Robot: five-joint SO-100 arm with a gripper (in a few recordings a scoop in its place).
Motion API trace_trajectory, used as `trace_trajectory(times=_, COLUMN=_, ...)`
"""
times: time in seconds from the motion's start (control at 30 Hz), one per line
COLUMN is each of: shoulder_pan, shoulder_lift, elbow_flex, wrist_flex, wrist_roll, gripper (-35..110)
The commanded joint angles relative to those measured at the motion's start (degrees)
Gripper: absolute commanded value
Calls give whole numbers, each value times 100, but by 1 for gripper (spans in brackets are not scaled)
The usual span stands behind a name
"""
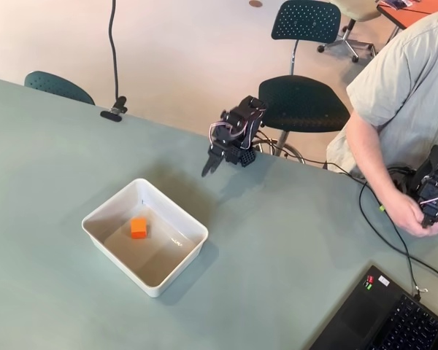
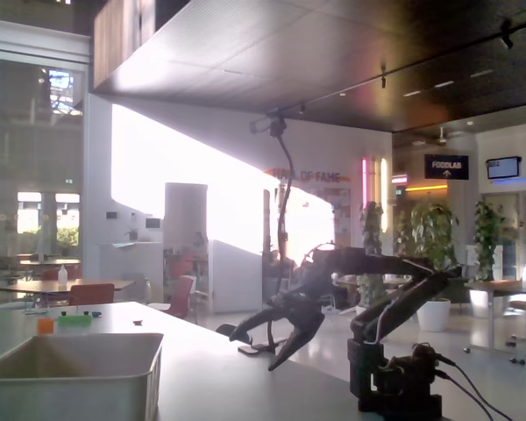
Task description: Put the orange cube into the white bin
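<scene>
- Below and left of your black two-finger pincer [image 1: 211,165] in the overhead view: one shallow rectangular white plastic bin [image 1: 102,211] on the pale green table [image 1: 292,240].
- Inside that bin, on its floor near the left end: one small bright orange cube [image 1: 139,227], well apart from the pincer.
- Pincer [image 2: 261,344]: released, jaws spread, holding nothing, raised above the table.
- Status, as you may judge it: placement looks done; only parking the arm remains.

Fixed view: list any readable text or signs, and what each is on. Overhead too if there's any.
"FOODLAB": dark hanging sign, fixed view.
"OF FAME": wall lettering behind the camera pole; the start is hidden.
Small mark on the white bin wall, overhead view: too small to read.
Laptop keys: too small to read.
</scene>
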State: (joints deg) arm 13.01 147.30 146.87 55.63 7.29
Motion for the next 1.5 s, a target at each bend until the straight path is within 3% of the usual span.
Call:
trace_trajectory(times=0.0, shoulder_pan=-35, shoulder_lift=193, elbow_flex=439, wrist_flex=-343, wrist_roll=18, gripper=49)
trace_trajectory(times=0.4, shoulder_pan=0, shoulder_lift=211, elbow_flex=1731, wrist_flex=-343, wrist_roll=44, gripper=48)
trace_trajectory(times=0.67, shoulder_pan=9, shoulder_lift=211, elbow_flex=1688, wrist_flex=-352, wrist_roll=44, gripper=22)
trace_trajectory(times=0.83, shoulder_pan=18, shoulder_lift=193, elbow_flex=1688, wrist_flex=-352, wrist_roll=44, gripper=14)
trace_trajectory(times=1.47, shoulder_pan=299, shoulder_lift=211, elbow_flex=1758, wrist_flex=-352, wrist_roll=105, gripper=14)
